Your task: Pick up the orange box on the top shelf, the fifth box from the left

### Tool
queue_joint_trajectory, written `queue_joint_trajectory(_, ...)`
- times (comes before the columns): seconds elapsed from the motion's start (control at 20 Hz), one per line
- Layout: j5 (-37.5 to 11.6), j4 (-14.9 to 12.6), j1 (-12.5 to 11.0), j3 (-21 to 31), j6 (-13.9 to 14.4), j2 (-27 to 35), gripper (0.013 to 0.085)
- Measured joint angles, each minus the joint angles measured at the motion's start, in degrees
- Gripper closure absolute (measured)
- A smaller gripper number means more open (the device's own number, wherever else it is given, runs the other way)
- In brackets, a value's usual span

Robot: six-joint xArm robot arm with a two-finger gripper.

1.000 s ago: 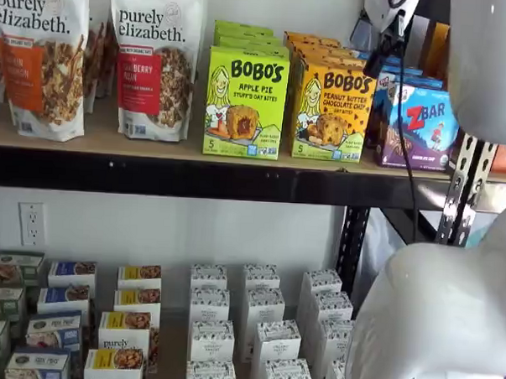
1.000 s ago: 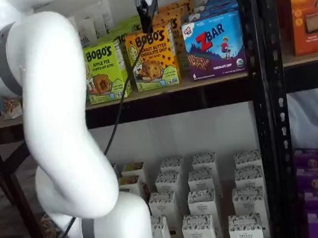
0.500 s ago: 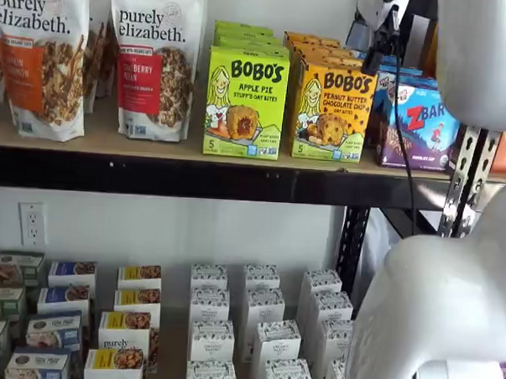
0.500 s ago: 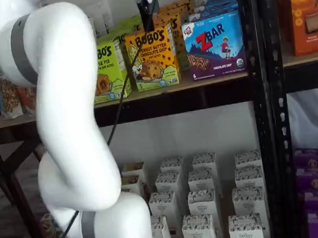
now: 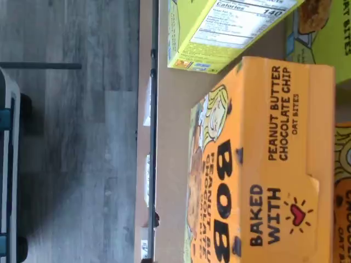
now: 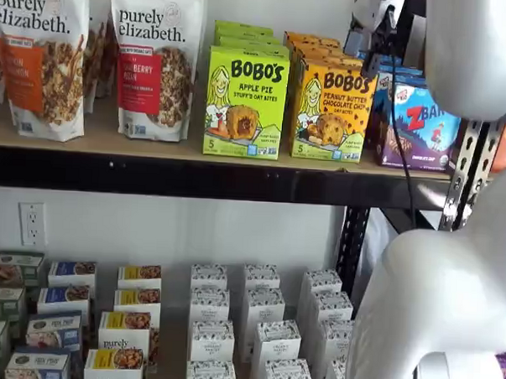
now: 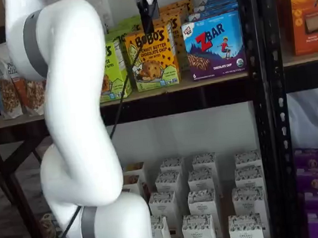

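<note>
Approach step: tool [image 7: 147, 11], jaws spread wide, hovers above the orange box [image 7: 152, 58]; next, descend and close.

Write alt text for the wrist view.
An orange box labelled Peanut Butter Chocolate Chip fills the view from above, standing on the tan top shelf. A lime-green box sits beside it, with grey floor beyond the shelf edge.

Two granola bags [image 6: 154, 59]

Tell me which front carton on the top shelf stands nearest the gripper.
The yellow-orange Bobo's Peanut Butter Chocolate Chip carton; the gripper hangs directly above it.
</note>
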Motion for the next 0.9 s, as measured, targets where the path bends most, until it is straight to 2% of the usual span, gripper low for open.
queue_joint_trajectory(0.5,-3.64,-2.0,1.53,3.29,0.77,0.14,0.013)
queue_joint_trajectory(0.9,-4.35,-2.84,1.77,4.34,0.75,1.29,0.013)
